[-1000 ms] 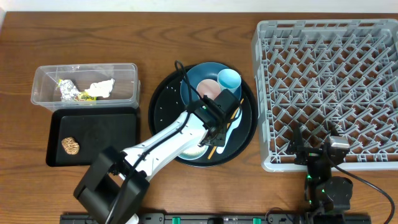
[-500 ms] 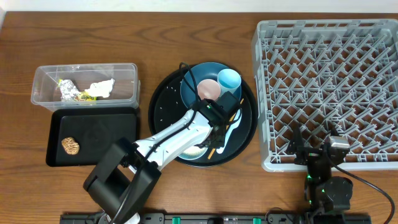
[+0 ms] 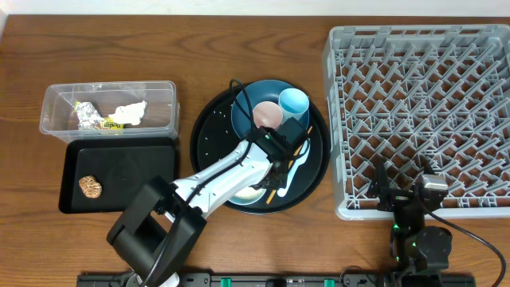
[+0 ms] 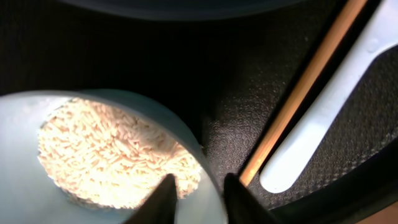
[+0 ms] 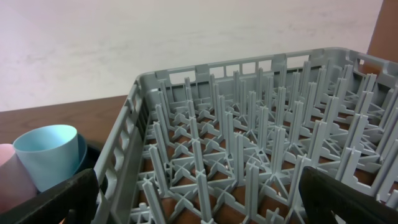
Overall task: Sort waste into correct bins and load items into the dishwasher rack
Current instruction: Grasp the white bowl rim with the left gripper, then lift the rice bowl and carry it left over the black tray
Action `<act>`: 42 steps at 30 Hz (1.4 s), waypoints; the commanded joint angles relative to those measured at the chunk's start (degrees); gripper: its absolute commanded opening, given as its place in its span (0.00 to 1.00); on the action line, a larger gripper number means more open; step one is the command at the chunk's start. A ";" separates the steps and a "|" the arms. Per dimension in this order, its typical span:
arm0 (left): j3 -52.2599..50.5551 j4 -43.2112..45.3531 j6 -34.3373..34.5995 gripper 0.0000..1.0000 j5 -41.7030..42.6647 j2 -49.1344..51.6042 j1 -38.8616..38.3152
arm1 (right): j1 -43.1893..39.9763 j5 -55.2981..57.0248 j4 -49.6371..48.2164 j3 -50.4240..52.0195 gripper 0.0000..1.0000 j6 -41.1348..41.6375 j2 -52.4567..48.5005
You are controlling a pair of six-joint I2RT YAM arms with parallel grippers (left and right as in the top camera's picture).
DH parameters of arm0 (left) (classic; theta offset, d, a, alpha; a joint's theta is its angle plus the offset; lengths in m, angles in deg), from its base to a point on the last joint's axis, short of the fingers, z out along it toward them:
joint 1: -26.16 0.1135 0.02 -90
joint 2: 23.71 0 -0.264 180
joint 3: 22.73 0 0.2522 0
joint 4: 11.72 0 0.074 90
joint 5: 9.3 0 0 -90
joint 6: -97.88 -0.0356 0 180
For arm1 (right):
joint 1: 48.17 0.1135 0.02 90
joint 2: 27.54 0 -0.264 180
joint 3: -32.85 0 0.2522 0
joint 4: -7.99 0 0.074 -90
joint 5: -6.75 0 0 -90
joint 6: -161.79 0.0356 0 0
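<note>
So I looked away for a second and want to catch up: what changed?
The left arm swung its elbow rightward, and the left claw began closing on the rim of the bowl, one finger inside by the rice. The bowl has not lifted. The right claw, chopstick, spoon and rack stayed put.

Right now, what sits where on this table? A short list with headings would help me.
Clear tub: snack wrapper, white tissue
Flat black tray: brown lump
Round tray: blue dish, pale bowl of rice, chopstick, spoon
On the blue dish: pink cup, light blue cup
Grey rack: nothing loaded
Left fingers: astride the bowl's rim, one inside, one outside
Right fingers: wide open, holding nothing, by the rack
</note>
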 commanded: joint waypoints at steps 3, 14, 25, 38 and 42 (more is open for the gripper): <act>-0.50 -0.42 0.26 0.22 -1.09 0.22 0.00 | 0.46 0.57 0.20 0.09 0.99 -0.66 0.00; -0.50 -0.90 0.26 0.06 -1.09 0.22 0.00 | 0.46 0.57 0.20 0.09 0.99 -0.66 0.00; -0.48 -1.29 -0.02 0.06 -1.11 0.20 0.07 | 0.46 0.55 0.20 0.09 0.99 -0.66 0.00; -0.42 -1.73 -0.83 0.06 -1.16 -2.91 0.24 | 0.46 0.55 0.20 0.09 0.99 -0.66 0.00; -0.37 -1.97 -2.38 0.06 -1.51 -5.20 0.55 | 0.46 0.57 0.20 0.09 0.99 -0.66 0.00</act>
